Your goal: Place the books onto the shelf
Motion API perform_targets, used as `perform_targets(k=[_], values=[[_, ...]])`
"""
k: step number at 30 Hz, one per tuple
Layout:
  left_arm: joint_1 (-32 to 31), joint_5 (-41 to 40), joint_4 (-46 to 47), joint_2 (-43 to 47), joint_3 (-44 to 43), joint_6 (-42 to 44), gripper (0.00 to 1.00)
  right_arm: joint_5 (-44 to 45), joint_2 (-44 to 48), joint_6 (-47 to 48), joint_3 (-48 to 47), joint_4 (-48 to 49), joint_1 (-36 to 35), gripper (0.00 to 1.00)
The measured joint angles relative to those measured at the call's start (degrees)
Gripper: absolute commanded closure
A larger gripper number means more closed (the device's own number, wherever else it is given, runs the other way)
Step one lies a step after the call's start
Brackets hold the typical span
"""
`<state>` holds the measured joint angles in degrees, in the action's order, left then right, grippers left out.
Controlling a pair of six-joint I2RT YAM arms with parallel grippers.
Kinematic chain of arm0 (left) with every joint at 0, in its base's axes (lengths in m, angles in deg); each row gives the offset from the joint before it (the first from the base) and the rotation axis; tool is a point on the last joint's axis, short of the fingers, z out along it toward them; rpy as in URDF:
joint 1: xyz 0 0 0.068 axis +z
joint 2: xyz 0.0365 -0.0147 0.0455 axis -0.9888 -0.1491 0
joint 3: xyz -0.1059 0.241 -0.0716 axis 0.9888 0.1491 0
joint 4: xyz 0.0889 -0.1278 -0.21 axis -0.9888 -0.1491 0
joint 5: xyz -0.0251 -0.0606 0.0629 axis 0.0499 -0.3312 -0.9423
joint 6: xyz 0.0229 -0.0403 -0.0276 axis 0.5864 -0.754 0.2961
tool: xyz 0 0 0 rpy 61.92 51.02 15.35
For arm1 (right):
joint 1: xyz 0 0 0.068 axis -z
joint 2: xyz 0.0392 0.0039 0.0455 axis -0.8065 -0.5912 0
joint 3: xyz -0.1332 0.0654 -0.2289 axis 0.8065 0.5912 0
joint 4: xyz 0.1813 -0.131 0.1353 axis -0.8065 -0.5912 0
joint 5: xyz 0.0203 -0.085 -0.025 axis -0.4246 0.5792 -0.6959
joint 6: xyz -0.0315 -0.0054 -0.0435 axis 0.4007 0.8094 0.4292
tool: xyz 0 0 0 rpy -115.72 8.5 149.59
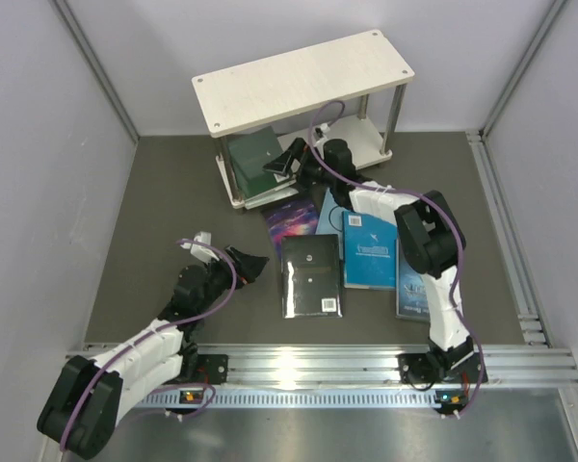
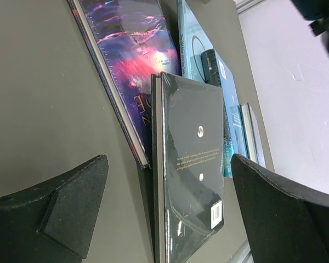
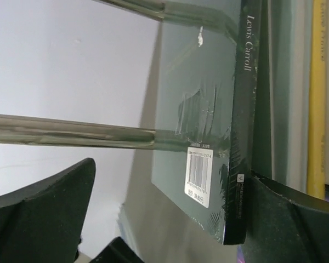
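Right fingers (image 3: 44, 208) are standing wide beside the dark green book (image 3: 203, 109) on the shelf (image 1: 299, 77); left fingers (image 2: 71, 213) are gaping before the black book (image 2: 192, 164) lying on the dark worktop (image 1: 164, 202).

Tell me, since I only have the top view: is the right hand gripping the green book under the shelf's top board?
Observer: No. The right wrist view shows the right hand open wide, not clamped on the green book.
Operator: Is anything beside that book?
Observer: Yes, a yellow book sits right next to it.
Operator: And the left hand?
Observer: The left hand is open too, pointed at the black book, which lies flat just ahead of it.
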<state>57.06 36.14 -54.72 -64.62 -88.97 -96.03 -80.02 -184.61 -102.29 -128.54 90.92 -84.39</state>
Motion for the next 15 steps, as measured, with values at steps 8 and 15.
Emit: perform_targets(k=[8,15], values=[[0.00,0.00,0.63,0.02,0.00,-0.02,0.01,6.21,2.78,9.84,-5.77,-18.91,-0.76,0.00],[0.00,-0.02,0.63,0.02,0.00,-0.02,0.01,13.38,7.04,16.04,-5.95,-31.26,-0.76,0.00]])
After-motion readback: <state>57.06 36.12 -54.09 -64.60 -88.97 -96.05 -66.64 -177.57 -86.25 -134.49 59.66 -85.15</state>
